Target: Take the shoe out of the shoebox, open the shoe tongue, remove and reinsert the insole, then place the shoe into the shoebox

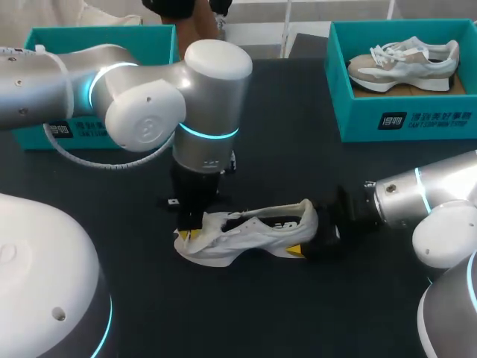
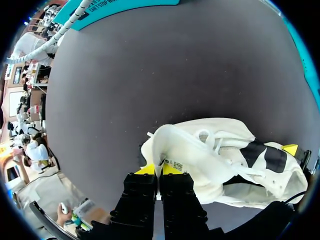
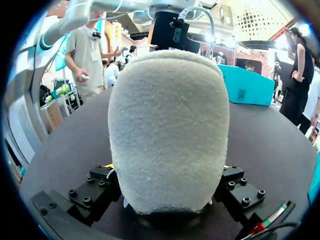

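White fabric sneaker [image 1: 246, 231] stands upright on the black table [image 1: 298, 149], a little below the middle of the head view. Its toe end points to the left of the frame and its heel to the right.

The left arm comes in from the upper left of the frame and stands straight down over the toe end. The left gripper [image 1: 191, 227] is at the front of the sneaker. In the left wrist view its yellow fingertips [image 2: 145, 169] are almost together, and a thin white flap at the opening of the sneaker [image 2: 210, 150] is pinched between them.

The right arm comes in from the right edge of the frame, low and nearly level with the table. The right gripper [image 1: 313, 237] is at the heel. In the right wrist view the rough, pale heel [image 3: 167, 125] sits between the black fingers [image 3: 100, 187], which press on it from both sides.

One teal cardboard shoebox [image 1: 97, 33] stands in the upper left of the head view, partly behind the left arm. A second teal shoebox [image 1: 417, 123] stands in the upper right, and a beige and white sneaker [image 1: 402, 63] lies inside it.
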You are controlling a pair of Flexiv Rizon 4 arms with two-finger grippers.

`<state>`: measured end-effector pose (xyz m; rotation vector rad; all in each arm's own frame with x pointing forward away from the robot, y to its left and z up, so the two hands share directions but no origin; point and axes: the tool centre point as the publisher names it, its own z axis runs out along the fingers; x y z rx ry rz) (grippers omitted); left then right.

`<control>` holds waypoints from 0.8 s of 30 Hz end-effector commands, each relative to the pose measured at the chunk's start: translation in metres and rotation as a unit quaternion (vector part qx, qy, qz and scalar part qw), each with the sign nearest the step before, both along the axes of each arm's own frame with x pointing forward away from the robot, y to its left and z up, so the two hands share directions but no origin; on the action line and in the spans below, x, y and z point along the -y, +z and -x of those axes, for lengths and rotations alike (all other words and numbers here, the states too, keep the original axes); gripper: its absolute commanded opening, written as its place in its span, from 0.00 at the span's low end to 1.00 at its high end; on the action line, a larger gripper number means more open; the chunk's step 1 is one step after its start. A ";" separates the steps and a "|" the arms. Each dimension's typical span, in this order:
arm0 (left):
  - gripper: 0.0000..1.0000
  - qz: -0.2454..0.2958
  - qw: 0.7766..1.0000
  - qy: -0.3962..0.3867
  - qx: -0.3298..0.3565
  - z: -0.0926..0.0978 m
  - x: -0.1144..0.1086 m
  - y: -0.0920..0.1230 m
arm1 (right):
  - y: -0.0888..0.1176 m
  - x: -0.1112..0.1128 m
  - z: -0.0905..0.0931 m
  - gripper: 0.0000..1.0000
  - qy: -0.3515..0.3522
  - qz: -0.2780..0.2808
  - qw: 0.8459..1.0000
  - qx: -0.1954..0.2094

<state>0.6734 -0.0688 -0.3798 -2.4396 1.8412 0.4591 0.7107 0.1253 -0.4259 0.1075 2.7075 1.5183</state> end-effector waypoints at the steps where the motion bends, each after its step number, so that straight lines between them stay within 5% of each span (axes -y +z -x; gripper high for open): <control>1: 0.27 0.001 1.000 -0.009 -0.005 0.003 -0.005 -0.003 | -0.007 -0.003 0.000 0.00 -0.001 0.003 1.000 0.000; 2: 0.56 0.007 1.000 -0.013 -0.005 0.004 -0.003 -0.001 | -0.007 -0.003 0.000 0.00 -0.001 0.003 1.000 0.000; 6: 1.00 0.012 1.000 -0.025 0.000 0.005 0.002 0.006 | -0.007 -0.003 0.000 0.00 -0.001 0.003 1.000 0.000; 16: 1.00 0.027 0.998 -0.029 0.038 0.005 -0.004 0.043 | -0.007 -0.003 0.000 0.00 -0.001 0.003 1.000 0.000; 24: 1.00 0.053 0.993 -0.073 0.071 -0.004 0.014 0.082 | -0.007 -0.003 0.000 0.00 -0.001 0.003 1.000 0.000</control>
